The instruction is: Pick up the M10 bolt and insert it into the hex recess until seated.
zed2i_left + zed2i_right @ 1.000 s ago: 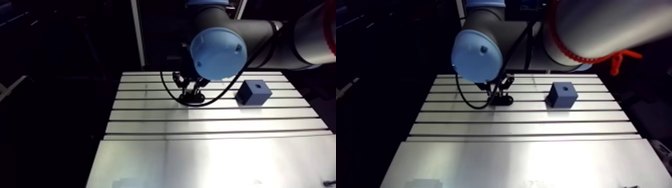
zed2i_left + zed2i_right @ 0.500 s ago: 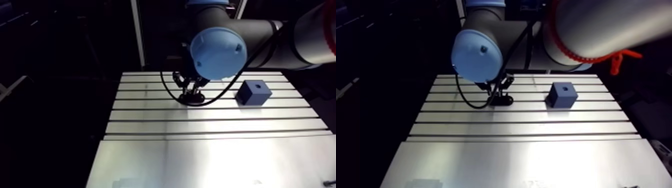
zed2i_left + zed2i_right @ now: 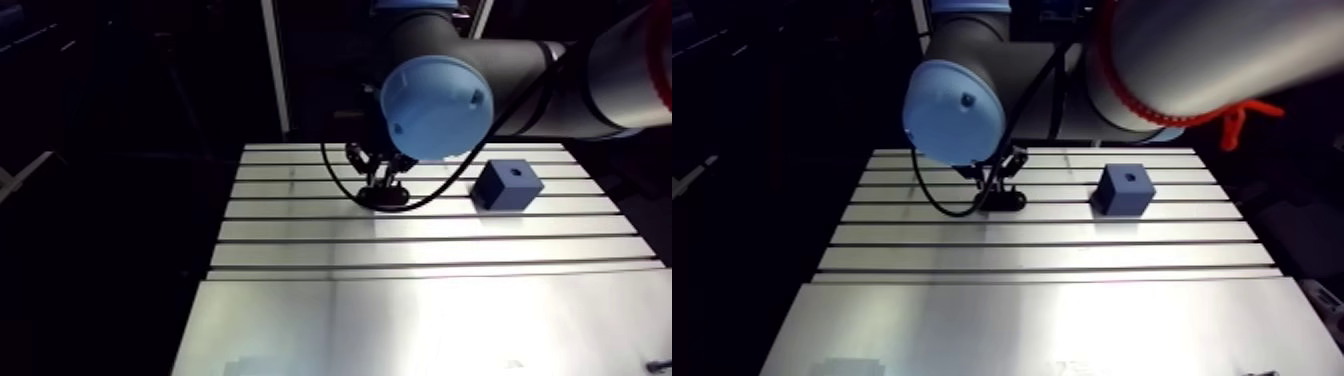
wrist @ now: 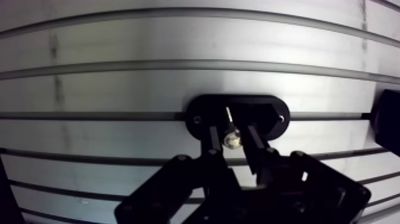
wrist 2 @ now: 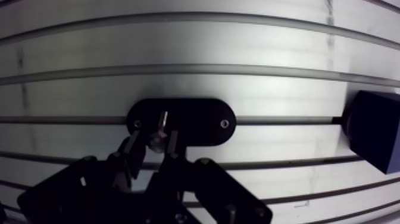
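Change since earlier: hardly anything has moved. My gripper (image 4: 231, 127) is down at the same spot on the table as in the earlier arm views, its fingers perhaps drawn in a shade, and the block lies where it lay.
Gripper: closed on the bolt's head. In the wrist view my two fingers (image 4: 213, 143) stand on either side of it, and I can make out no gap between pad and head.
M10 bolt (image 4: 231, 140): pinched between my fingertips, its bright round head towards the camera and its thin shank running away from me over the holder. It is not in the block.
Holder (image 4: 265, 113): a black oval plate lying flat on the table right under my fingertips. It has a small screw hole near each end and straddles one of the table's slots. Whether the bolt's far end touches it I cannot tell.
Table (image 4: 119, 83): slotted aluminium with long grooves running across under the holder, brightly lit around my gripper.
Block (image 3: 508, 186): dark blue and cube-like, standing on the table well apart from the holder, off to one side of my gripper.
Recess (image 3: 515, 172): a small dark opening in the middle of the block's top face, nothing in it. Its outline is too small to make out.
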